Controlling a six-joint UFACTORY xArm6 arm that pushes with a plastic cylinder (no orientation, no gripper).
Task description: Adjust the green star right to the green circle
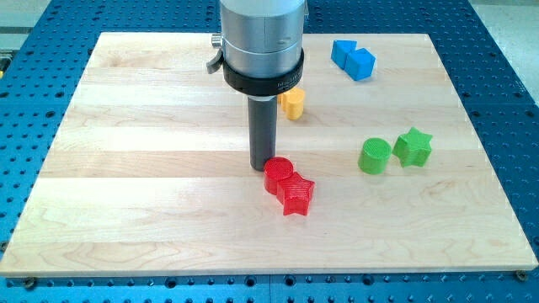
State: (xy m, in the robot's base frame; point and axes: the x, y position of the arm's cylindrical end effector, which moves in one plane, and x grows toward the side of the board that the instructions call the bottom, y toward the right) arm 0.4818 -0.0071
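The green star-shaped block (pixel 413 146) sits on the right half of the light wooden worktop (pixel 126 168), just beside the green cylindrical block, the green circle (pixel 375 156), on its right and slightly farther back; they look touching or nearly so. My tip (pixel 263 167) is well apart from both, at mid-board, touching or almost touching the left edge of the red cylindrical block (pixel 277 175), which abuts a red star-shaped block (pixel 296 195).

There is no gripper on this rig, only the rod, so nothing spreads or pinches.

In my judgement only a small nudge remains: swing round the red pair, approach the star from its far side, and push gently nearward so the circle is not disturbed.

A yellow block (pixel 293 103) stands behind the rod; two blue blocks (pixel 353 59) lie far right. No containers are present.
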